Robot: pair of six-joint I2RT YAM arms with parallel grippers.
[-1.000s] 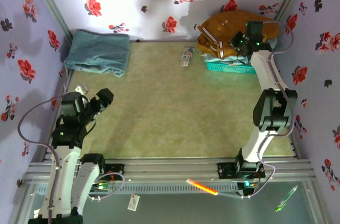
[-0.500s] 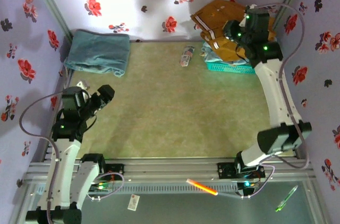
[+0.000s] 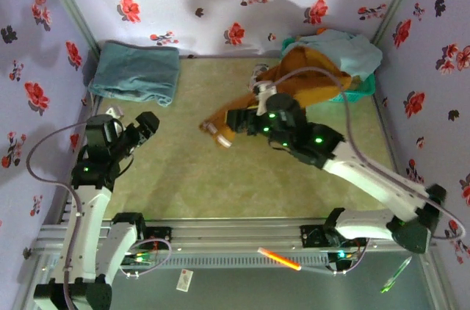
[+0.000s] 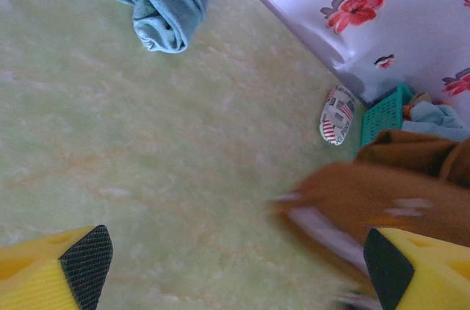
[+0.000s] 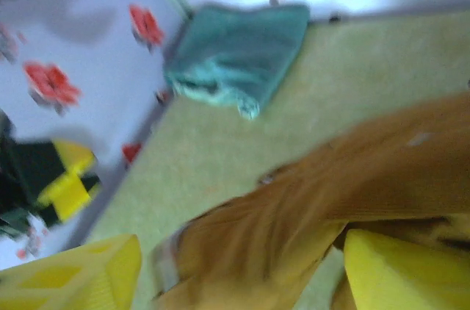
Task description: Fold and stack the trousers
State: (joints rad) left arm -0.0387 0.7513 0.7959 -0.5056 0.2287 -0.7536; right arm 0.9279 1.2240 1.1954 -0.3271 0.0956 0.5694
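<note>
- The trousers (image 5: pixel 345 170) are smearing with motion blur in the right wrist view, washing out the waistband trim
- In the left wrist view their near end is blurring and running off the right edge
- In the top view, cloth is showing past the right gripper (image 3: pixel 244 120) fingertips
- Garments are hiding most of the teal basket (image 3: pixel 367 84)

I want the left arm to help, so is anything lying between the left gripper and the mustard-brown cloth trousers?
Nothing visible does. Only bare pale green table lies between the open left gripper and the mustard-brown cloth trousers; the folded teal-blue cloth garment sits off in the far left corner.
</note>
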